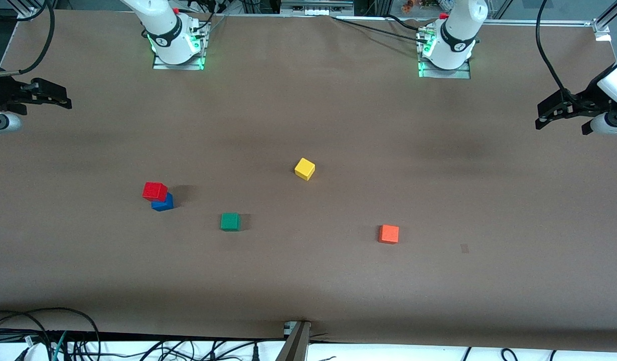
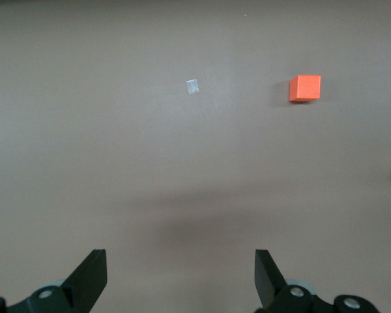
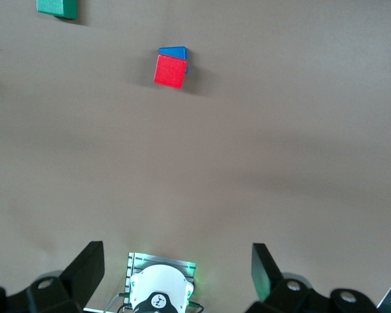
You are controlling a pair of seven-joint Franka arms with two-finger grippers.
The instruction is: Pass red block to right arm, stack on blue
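The red block [image 1: 154, 191] sits on top of the blue block [image 1: 163, 203], slightly offset, toward the right arm's end of the table. The right wrist view shows the same stack, red [image 3: 169, 72] on blue [image 3: 173, 50]. My right gripper [image 1: 62, 100] is raised over the table edge at its own end, well apart from the stack; its jaws [image 3: 177, 267] are open and empty. My left gripper [image 1: 542, 118] is raised over the table edge at the left arm's end, open and empty [image 2: 181, 274].
A green cube [image 1: 230, 221] lies beside the stack, nearer the front camera. A yellow cube [image 1: 304, 169] sits mid-table. An orange cube [image 1: 389, 234] lies toward the left arm's end, also in the left wrist view [image 2: 305, 88]. A small tape mark [image 1: 464, 248] is beside it.
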